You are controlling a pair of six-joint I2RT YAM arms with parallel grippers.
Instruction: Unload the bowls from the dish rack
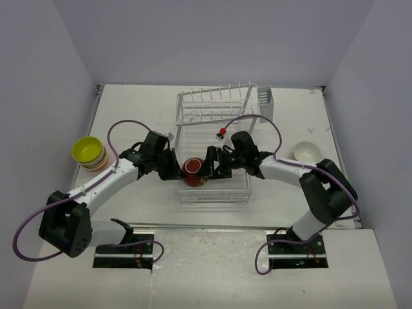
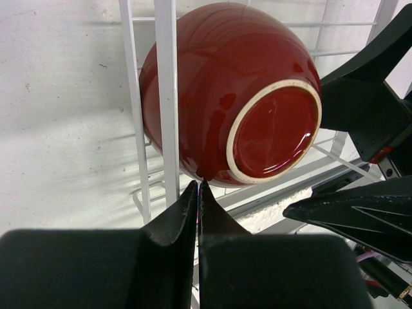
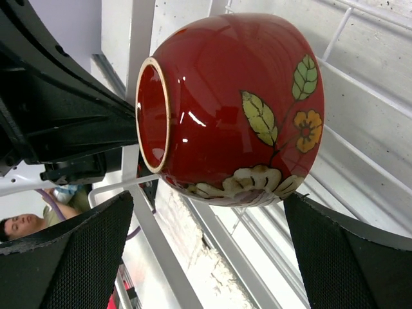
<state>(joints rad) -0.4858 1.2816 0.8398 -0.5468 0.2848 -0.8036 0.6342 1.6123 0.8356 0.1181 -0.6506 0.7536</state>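
Observation:
A dark red bowl [image 1: 192, 171] with a white foot ring and flower pattern lies tipped on its side on the flat tray of the white dish rack [image 1: 215, 195]. In the left wrist view the bowl [image 2: 219, 90] shows its foot; my left gripper [image 2: 198, 187] is shut, empty, its tips at the bowl's lower side. In the right wrist view the bowl [image 3: 238, 103] sits just ahead of my right gripper [image 3: 209, 222], whose jaws stand wide open on either side of it. In the top view the left gripper [image 1: 174, 168] and right gripper [image 1: 214, 166] flank the bowl.
A lime-yellow bowl [image 1: 88, 150] tops a stack of bowls on the table at the left. A cream bowl [image 1: 307, 151] stands at the right. The rack's tines [image 1: 212, 106] and cutlery basket [image 1: 264, 103] are behind the grippers. Grey walls enclose the table.

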